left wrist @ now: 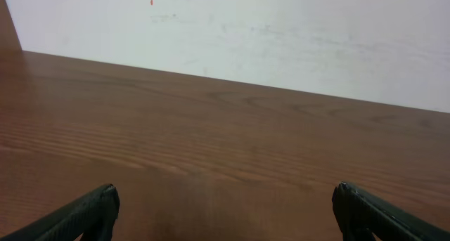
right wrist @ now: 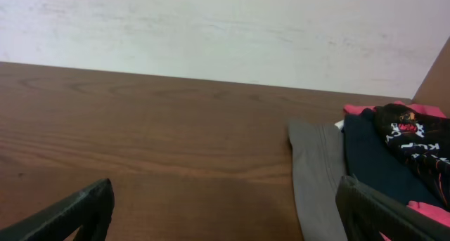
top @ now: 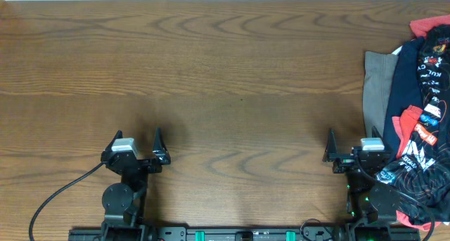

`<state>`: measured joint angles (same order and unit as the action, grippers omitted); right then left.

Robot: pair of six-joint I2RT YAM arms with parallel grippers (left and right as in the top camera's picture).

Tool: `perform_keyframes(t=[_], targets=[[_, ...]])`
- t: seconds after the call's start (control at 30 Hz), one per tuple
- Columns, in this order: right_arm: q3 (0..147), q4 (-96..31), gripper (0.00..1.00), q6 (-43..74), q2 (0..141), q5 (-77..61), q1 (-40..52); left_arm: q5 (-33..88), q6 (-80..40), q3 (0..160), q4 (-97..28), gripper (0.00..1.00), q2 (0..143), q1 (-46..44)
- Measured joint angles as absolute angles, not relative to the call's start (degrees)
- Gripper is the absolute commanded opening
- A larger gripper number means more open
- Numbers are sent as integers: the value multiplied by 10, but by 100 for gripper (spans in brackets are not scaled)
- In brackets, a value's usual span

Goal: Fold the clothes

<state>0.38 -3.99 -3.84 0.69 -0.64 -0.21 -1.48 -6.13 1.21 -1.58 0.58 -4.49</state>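
**Both grippers wide open and empty; jersey sits in the pile at the right edge**

Left gripper (top: 136,135): jaws fully spread, nothing between them. It's raised over bare worktop (top: 225,72), near the front edge on the left side. Its wrist view shows only wood grain and a pale wall (left wrist: 281,37) beyond.

Right gripper (top: 354,135): also fully spread and holding nothing, near the front edge on the right side. No cloth between the fingers, and the pile starts just to its right.

Jersey (top: 430,69): black with white lettering and red-orange badges, crumpled on top of a heap of clothes at the worktop's right edge. Not laid flat, not folded. A black section with a fine line pattern trails toward the front and lies against the right arm's base.

Rest of the heap:
- grey garment (top: 380,76) on the left flank, nearest the right gripper
- navy garment (top: 406,86) between the grey one and the jersey
- red shirt (top: 420,132) with white print, mixed in lower down
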Motion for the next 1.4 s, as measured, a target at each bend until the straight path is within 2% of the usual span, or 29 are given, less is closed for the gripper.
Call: perform_keyframes(t=[1.4], targets=[[4,-40,99,-38,7,-6,-2,-15,-61,12,-16,98,21,-45]])
